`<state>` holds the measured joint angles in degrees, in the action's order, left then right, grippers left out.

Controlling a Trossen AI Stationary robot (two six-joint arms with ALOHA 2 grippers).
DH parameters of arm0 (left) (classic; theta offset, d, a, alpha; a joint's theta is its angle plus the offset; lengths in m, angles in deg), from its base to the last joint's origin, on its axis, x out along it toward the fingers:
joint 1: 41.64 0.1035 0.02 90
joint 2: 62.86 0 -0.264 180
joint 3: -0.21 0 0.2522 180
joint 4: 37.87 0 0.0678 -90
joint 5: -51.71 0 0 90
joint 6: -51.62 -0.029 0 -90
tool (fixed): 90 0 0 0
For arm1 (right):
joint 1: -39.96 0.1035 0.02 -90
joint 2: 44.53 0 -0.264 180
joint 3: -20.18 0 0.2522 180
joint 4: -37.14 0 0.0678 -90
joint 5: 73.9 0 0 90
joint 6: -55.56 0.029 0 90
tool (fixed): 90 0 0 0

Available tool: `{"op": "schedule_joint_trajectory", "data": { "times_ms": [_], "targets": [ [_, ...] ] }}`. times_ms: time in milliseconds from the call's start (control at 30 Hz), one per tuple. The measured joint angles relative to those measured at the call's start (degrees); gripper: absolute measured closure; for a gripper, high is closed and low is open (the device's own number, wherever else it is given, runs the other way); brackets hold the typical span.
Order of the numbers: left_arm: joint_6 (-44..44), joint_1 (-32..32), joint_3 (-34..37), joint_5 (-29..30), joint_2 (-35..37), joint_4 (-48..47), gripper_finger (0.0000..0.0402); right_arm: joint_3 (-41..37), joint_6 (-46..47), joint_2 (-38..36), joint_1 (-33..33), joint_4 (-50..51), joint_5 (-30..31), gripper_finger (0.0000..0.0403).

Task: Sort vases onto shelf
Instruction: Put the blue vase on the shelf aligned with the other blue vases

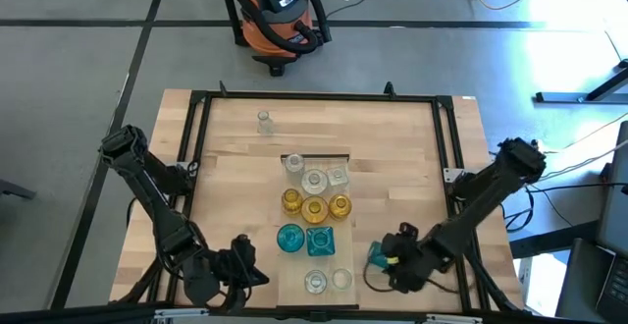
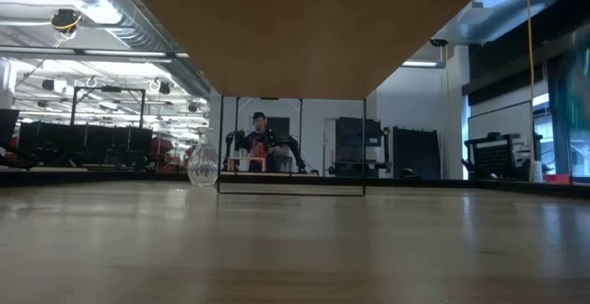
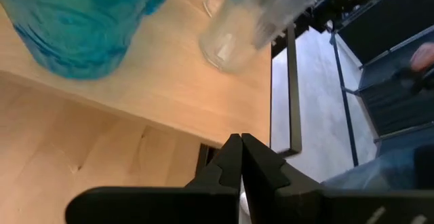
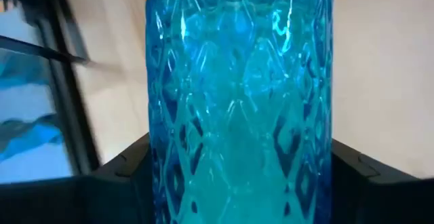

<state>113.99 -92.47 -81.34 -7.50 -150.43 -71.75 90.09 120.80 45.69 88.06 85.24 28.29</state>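
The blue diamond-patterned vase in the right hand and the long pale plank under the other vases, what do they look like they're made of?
The blue diamond-patterned vase looks like pressed glass: translucent, glossy, with light glinting off raised facets. The long pale plank looks like smooth light wood, matte, with faint grain visible in the left wrist view; whether solid or veneered I cannot tell. The right hand is closed around the vase.

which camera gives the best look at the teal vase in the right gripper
The right wrist view: the teal vase fills it, diamond pattern clear, between the right gripper's fingers. The high view shows only a small teal patch at that gripper. The low and left wrist views don't show it.
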Motion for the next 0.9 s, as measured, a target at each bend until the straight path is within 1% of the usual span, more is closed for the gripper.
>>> {"op": "schedule_joint_trajectory", "data": {
  "times_ms": [133,267,367,433,567,667,767,900],
  "targets": [
    [-1.4,-0.4,0.0,-0.1,0.0,0.0,0.0401,7.0,2.0,-4.1,2.6,12.3,6.8,0.015],
    [-3.8,-0.1,0.0,0.0,0.1,1.2,0.0401,15.2,4.0,-8.0,5.4,21.8,17.5,0.015],
    [-5.5,0.4,0.0,-0.4,0.4,4.2,0.0401,21.3,3.2,-9.4,6.7,24.1,26.1,0.015],
    [-7.6,0.7,0.0,-0.2,1.3,6.4,0.0401,24.6,1.4,-10.1,6.7,25.3,30.5,0.015],
    [-12.2,1.9,0.0,0.1,4.4,13.0,0.0401,30.2,-6.2,-10.5,6.6,23.2,37.6,0.015],
    [-17.2,3.1,0.0,1.5,7.7,20.2,0.0402,32.3,-13.1,-10.5,5.8,18.4,41.1,0.015],
    [-24.4,3.9,0.0,3.1,11.2,30.3,0.0402,33.1,-18.6,-10.5,4.4,13.5,41.0,0.015],
    [-39.4,5.4,0.0,2.9,14.1,43.5,0.0402,33.2,-27.0,-10.3,1.8,5.0,40.7,0.015]
  ]
}}
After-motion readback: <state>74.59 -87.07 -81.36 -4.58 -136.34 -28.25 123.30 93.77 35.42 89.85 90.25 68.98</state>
